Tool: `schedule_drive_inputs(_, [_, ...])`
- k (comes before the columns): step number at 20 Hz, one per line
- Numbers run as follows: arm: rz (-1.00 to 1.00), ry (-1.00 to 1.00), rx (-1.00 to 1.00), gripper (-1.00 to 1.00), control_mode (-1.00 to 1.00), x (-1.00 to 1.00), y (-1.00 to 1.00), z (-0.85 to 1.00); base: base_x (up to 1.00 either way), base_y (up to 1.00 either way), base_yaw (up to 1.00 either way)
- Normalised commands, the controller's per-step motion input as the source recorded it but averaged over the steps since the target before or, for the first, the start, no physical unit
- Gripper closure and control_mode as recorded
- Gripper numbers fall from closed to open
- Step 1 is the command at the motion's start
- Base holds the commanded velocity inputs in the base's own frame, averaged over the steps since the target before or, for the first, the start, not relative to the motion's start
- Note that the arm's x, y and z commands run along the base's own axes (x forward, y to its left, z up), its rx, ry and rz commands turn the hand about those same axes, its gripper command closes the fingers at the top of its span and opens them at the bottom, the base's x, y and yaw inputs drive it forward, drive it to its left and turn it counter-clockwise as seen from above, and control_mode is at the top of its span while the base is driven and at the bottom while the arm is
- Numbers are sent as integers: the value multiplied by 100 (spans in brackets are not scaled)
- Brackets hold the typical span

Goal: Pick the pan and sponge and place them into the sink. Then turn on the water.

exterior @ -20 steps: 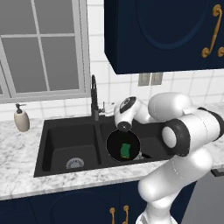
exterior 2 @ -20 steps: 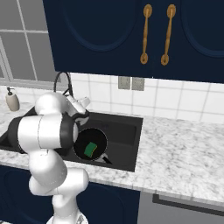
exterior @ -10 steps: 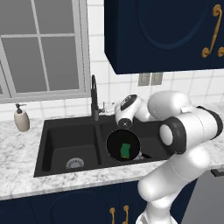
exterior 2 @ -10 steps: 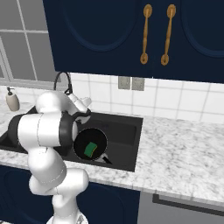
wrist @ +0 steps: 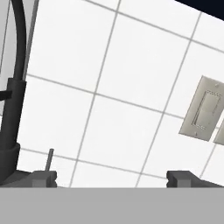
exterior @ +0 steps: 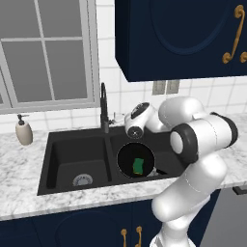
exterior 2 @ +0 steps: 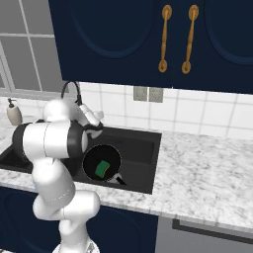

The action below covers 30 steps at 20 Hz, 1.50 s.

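gripper [wrist: 111, 177]: jaws are held wide open, nothing gripped, faced to the tiled wall beside the tap [wrist: 13, 87] | pan [exterior: 136, 160]: laid in right basin of sink [exterior: 58, 144] | sponge [exterior: 138, 166]: laid inside pan

The sink [exterior: 58, 144] is set into the desk [exterior 2: 207, 183] below the window [exterior: 43, 53]. The pan [exterior: 126, 159] lies in the sink's right basin, and the sponge [exterior: 138, 166] lies in the pan. The tap [exterior: 103, 108] stands at the far edge of the sink, between the two basins. A soap dispenser [exterior: 23, 131] stands on the desk left of the sink. Two wall plates [exterior 2: 148, 94] sit on the tiled wall, right of the tap, under the cabinets [exterior 2: 148, 39].
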Motion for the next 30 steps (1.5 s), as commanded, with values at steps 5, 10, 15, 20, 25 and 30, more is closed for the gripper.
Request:
schedule_drive_inputs(5, [0, 0, 13, -100, -100, 9, -5, -32, 0, 0, 0])
schedule_drive_inputs(10, [1, 0, 13, -100, -100, 4, -1, -34, 0, 0, 0])
schedule_drive_inputs(15, [0, 0, 12, -100, -100, 15, 0, -33, 0, 0, 0])
schedule_drive_inputs(20, [0, 0, 13, -100, -100, 16, 0, -31, 0, 0, 0])
schedule_drive_inputs(25, [0, 0, 14, -100, -100, 3, 0, -24, 0, 0, 0])
schedule_drive_inputs(30, [0, 1, 10, -100, -100, 1, 0, -22, 0, 0, 0])
